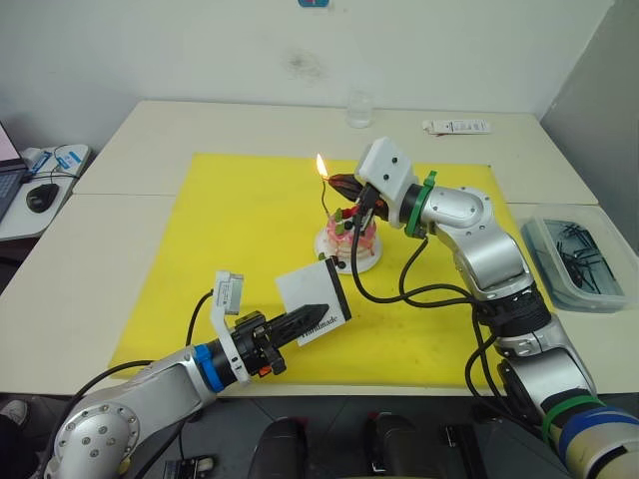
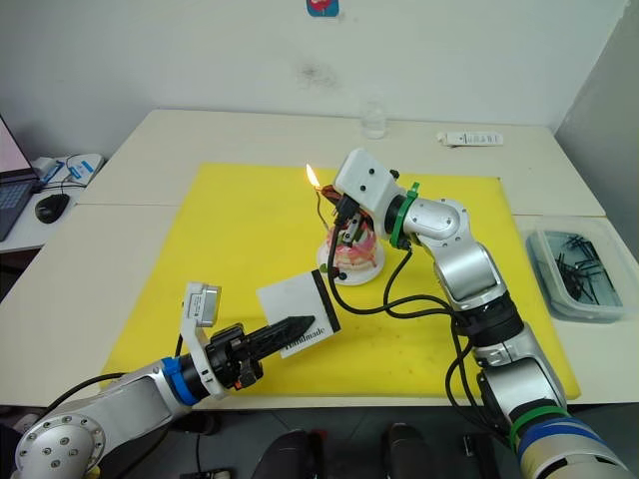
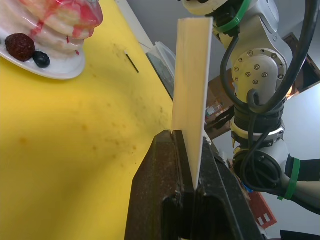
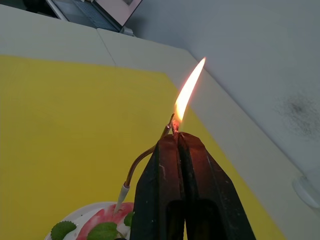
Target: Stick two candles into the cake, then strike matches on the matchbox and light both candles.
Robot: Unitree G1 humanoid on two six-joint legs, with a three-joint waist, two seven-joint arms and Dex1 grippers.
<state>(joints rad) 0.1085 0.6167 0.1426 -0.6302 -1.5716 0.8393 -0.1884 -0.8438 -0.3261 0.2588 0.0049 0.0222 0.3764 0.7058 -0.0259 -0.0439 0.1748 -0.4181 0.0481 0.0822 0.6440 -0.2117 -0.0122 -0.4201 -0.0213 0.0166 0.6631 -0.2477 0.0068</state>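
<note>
Centrally, the right gripper (image 4: 176,136), jaws clamped on a burning match (image 4: 174,126), holds its flame against a candle (image 4: 137,167) standing in the cake (image 1: 349,242). Lower left, the left gripper (image 3: 192,150) pinches the matchbox (image 1: 313,290) upright above the yellow mat (image 1: 240,230).

Silver arms, black cables, green collars

wall (image 1: 200,50): plain white ahead of me | tables (image 1: 220,125): cream, pushed together | mat (image 1: 240,220): yellow | laptop (image 1: 8,165) at my left
</note>
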